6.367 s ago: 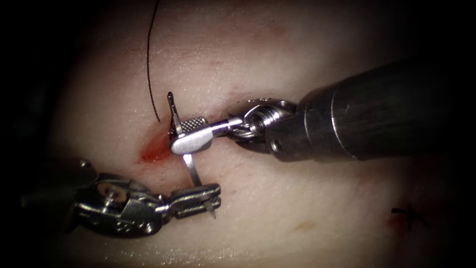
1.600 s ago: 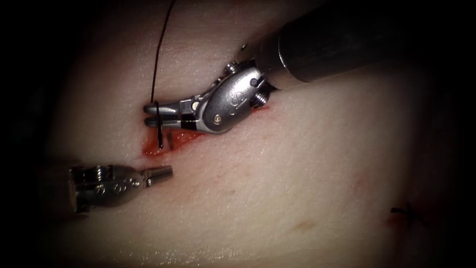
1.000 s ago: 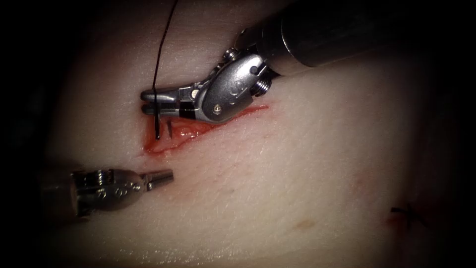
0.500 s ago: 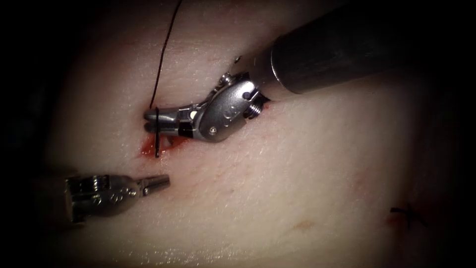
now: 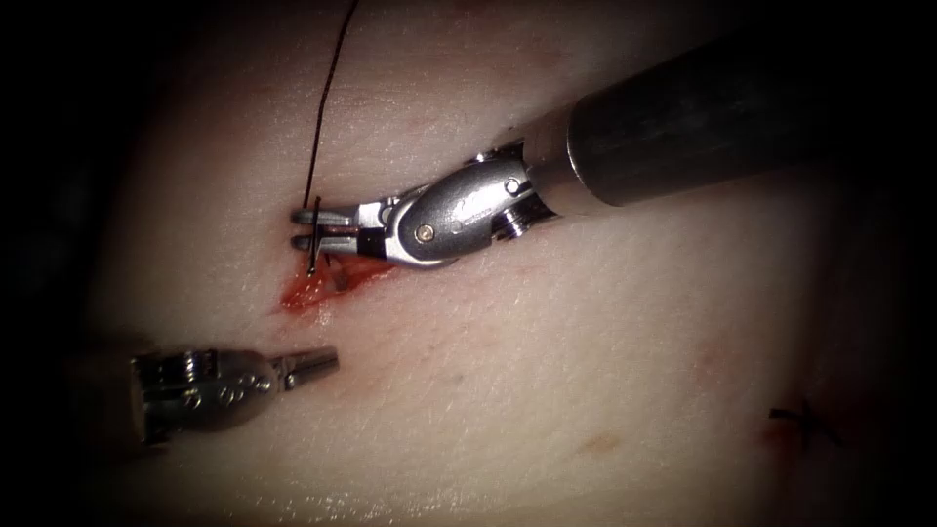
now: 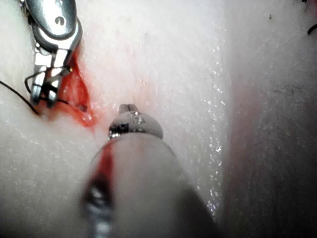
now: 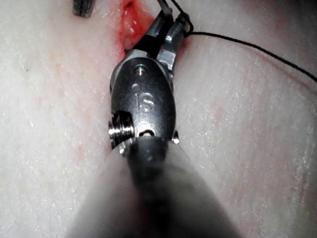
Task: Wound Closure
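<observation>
Two tools: right tool [image 5: 310,226] clamps the needle [image 5: 312,237] near its thread [image 5: 325,98] end, point at the cut [image 5: 327,286]
Left tool [image 5: 314,362]: closed, empty
Next: judged, a steady wrist turn

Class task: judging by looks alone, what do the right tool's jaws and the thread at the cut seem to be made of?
Right tool: apparently polished metal, silvery with bright glints; its jaws hold the needle over the cut. Thread: thin, dark, matte strand, probably synthetic or silk; cannot tell which.
</observation>
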You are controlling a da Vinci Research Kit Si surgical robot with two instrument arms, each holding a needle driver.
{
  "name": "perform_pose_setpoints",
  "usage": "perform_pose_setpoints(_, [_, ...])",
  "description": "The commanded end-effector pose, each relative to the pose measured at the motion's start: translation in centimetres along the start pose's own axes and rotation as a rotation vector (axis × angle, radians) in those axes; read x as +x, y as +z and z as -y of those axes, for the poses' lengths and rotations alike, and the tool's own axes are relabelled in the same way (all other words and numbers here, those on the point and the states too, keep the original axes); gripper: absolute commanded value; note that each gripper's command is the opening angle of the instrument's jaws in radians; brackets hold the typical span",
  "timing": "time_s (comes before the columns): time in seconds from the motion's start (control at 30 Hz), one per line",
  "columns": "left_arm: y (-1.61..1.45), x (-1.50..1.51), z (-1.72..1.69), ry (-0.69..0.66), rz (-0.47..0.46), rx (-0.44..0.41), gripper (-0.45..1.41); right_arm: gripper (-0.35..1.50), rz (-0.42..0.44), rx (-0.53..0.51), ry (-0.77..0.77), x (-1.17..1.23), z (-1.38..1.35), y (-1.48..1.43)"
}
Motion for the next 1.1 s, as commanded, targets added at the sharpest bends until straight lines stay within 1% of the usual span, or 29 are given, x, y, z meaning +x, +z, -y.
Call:
perform_pose_setpoints(0.03, [0.09, -0.01, -0.08, 0.001, -0.002, -0.005, -0.45, -0.35, 0.008, 0.007, 0.046, -0.07, 0.07, 0.05])
perform_pose_setpoints(0.1, [0.09, -0.02, -0.1, 0.002, -0.004, -0.006, -0.45, -0.35, 0.011, 0.007, 0.094, -0.08, 0.05, 0.05])
perform_pose_setpoints(0.13, [0.1, -0.02, -0.14, 0.003, -0.008, -0.007, -0.45, -0.35, 0.025, -0.005, 0.168, -0.1, 0.04, 0.09])
perform_pose_setpoints(0.17, [0.1, -0.02, -0.14, 0.003, -0.008, -0.007, -0.45, -0.35, 0.025, -0.005, 0.168, -0.1, 0.04, 0.09])
perform_pose_setpoints(0.3, [0.1, -0.01, -0.18, 0.005, -0.01, -0.008, -0.45, -0.35, 0.053, -0.035, 0.294, -0.1, 0.03, 0.19])
perform_pose_setpoints(0.4, [0.1, -0.01, -0.19, 0.006, -0.013, -0.01, -0.45, -0.35, 0.057, -0.036, 0.367, -0.1, 0.0, 0.21])
perform_pose_setpoints(0.47, [0.11, -0.02, -0.18, 0.006, -0.013, -0.01, -0.45, -0.35, 0.063, -0.053, 0.453, -0.11, -0.01, 0.19])
perform_pose_setpoints(0.63, [0.12, -0.03, -0.18, 0.008, -0.013, -0.01, -0.45, -0.35, 0.081, -0.036, 0.516, -0.11, 0.02, 0.13])
perform_pose_setpoints(0.7, [0.11, -0.04, -0.19, 0.009, -0.013, -0.009, -0.45, -0.35, 0.093, -0.025, 0.514, -0.11, 0.03, 0.11])
perform_pose_setpoints(0.8, [0.1, -0.08, -0.21, 0.013, -0.015, -0.009, -0.45, -0.35, 0.106, 0.017, 0.421, -0.11, 0.05, 0.09])
perform_pose_setpoints(0.9, [0.1, -0.1, -0.21, 0.009, -0.016, -0.01, -0.45, -0.35, 0.102, 0.024, 0.427, -0.09, 0.07, 0.08])
perform_pose_setpoints(0.93, [0.11, -0.1, -0.21, 0.009, -0.016, -0.01, -0.45, -0.35, 0.102, 0.025, 0.444, -0.09, 0.07, 0.09])
perform_pose_setpoints(0.97, [0.13, -0.11, -0.22, 0.01, -0.015, -0.007, -0.45, -0.35, 0.094, 0.035, 0.503, -0.06, 0.09, 0.11])
perform_pose_setpoints(1.0, [0.13, -0.11, -0.22, 0.01, -0.017, -0.008, -0.45, -0.35, 0.093, 0.038, 0.521, -0.06, 0.1, 0.11])
perform_pose_setpoints(1.03, [0.14, -0.11, -0.23, 0.011, -0.017, -0.008, -0.45, -0.35, 0.094, 0.038, 0.574, -0.05, 0.1, 0.11])
perform_pose_setpoints(1.1, [0.14, -0.11, -0.23, 0.011, -0.017, -0.008, -0.45, -0.35, 0.083, 0.024, 0.643, -0.06, 0.07, 0.11])
